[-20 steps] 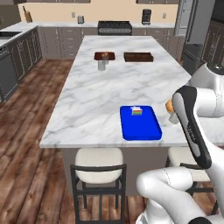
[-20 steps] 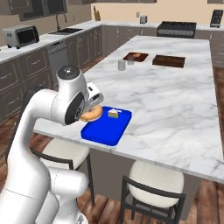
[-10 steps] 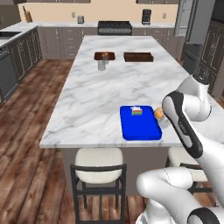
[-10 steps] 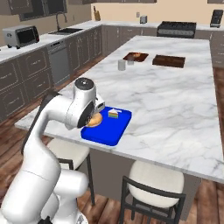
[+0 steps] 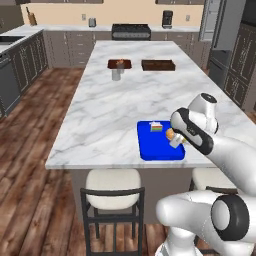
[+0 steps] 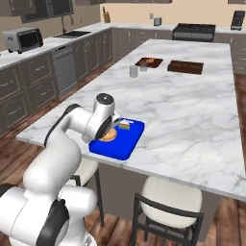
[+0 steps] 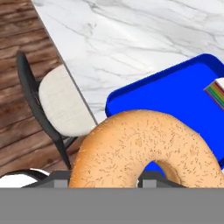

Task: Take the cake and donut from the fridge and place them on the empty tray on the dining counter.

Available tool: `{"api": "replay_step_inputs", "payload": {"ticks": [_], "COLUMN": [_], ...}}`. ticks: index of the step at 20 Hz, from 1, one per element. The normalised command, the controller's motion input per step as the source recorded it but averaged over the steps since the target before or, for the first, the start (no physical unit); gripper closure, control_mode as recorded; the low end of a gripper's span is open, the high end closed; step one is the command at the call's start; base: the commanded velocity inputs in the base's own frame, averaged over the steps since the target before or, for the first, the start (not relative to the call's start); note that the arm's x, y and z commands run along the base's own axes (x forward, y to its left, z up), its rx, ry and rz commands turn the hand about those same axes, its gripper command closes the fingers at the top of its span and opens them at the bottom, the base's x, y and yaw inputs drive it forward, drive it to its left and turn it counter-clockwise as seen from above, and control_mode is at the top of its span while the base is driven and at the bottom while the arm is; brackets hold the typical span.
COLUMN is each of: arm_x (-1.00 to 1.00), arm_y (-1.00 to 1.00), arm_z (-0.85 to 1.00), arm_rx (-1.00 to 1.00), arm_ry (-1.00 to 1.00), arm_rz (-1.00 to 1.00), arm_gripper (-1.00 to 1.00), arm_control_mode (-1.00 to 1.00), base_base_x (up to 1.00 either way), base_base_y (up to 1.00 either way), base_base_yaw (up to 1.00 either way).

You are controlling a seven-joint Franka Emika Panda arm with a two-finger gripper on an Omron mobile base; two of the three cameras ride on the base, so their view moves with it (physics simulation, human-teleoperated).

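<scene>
The donut (image 7: 142,151) is held clamped in the claw (image 5: 176,140), above the blue tray (image 5: 150,150). In the left base view the donut is seen over the tray's right edge; in the right base view it is seen over the tray's left part, just beside the cake (image 6: 125,125). The tray is set flat on the worktop (image 5: 130,100), close to its near edge. The cake is placed at the tray's far side, with its rainbow layers shown toward the near edge. Whether the donut is touching the tray cannot be told. Two brown trays (image 5: 158,65) are laid near the worktop's far end, well apart from the blue tray, with a small grey cup (image 5: 116,74) just beside the left one. A stool (image 5: 111,182) is tucked under the near edge.
</scene>
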Motion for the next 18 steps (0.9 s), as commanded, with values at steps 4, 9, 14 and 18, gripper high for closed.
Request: {"api": "replay_step_inputs", "payload": {"ticks": [4, 9, 14, 18], "arm_x": [0.58, 0.54, 0.51, 0.46], "arm_y": [0.00, 0.00, 0.00, 0.00], "arm_z": [-0.37, -0.34, -0.33, -0.35], "arm_rx": [0.00, 0.00, 0.00, 0.00], "arm_ry": [0.00, 0.01, 0.01, 0.00], "arm_rz": [0.00, 0.00, 0.00, 0.00], "arm_gripper": [1.00, 1.00, 1.00, 1.00], "arm_control_mode": [-1.00, -1.00, -1.00, -1.00], "base_base_x": [0.00, 0.00, 0.00, 0.00], "base_base_y": [0.00, 0.00, 0.00, 0.00], "base_base_yaw": [0.00, 0.00, 0.00, 0.00]}}
